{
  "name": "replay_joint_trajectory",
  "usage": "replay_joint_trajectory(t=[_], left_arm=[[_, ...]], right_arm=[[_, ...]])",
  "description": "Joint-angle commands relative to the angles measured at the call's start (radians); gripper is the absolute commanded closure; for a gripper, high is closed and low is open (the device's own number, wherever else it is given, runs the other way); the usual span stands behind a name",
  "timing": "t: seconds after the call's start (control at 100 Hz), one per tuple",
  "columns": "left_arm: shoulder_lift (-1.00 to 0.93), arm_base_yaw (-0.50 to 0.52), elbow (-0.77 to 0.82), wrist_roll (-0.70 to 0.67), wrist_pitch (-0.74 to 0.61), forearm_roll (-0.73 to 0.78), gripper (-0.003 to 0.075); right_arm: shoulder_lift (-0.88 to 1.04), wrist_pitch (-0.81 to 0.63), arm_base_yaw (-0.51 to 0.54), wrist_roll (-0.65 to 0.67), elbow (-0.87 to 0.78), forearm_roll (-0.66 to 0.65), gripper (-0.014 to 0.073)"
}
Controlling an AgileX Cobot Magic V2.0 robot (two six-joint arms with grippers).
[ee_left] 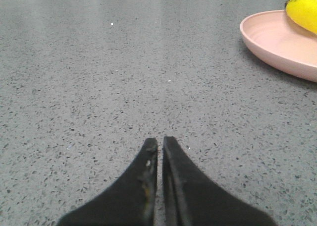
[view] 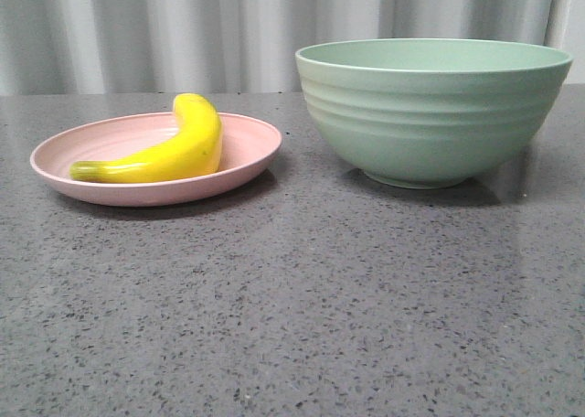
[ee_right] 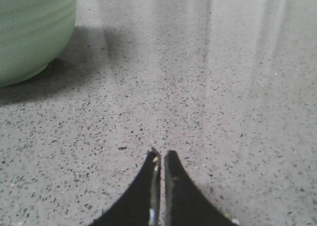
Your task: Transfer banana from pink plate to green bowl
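both claws, the left claw [ee_left: 160,142] and right claw [ee_right: 161,155], are seen clenched on nothing above the speckled surface [view: 302,307]. farther off, the banana [view: 174,147] lies on the pink plate [view: 251,152], beside the green bowl [view: 430,111]. the left claw should be released wide before the banana's middle is approached. no writing is seen.

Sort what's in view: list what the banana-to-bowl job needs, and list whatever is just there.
Needed for the job:
banana, lying on the pink plate
green bowl, standing to the right of the plate
left gripper, shut, holding nothing
right gripper, shut, holding nothing

Just there:
grey speckled table
pale curtain behind it
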State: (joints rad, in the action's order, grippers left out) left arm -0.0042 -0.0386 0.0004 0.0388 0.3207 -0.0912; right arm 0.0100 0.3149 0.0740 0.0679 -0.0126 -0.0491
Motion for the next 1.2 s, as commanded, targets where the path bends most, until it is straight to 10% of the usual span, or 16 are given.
replay_joint_trajectory(t=[0.0, 1.19], left_arm=[[-0.032, -0.001, 0.027, -0.001, -0.043, -0.01, 0.0739], [-0.032, -0.001, 0.027, -0.001, -0.062, -0.007, 0.0739]], right_arm=[[0.019, -0.032, 0.004, -0.01, -0.026, 0.004, 0.0668], [0.019, -0.059, 0.004, -0.01, -0.026, 0.004, 0.0668]])
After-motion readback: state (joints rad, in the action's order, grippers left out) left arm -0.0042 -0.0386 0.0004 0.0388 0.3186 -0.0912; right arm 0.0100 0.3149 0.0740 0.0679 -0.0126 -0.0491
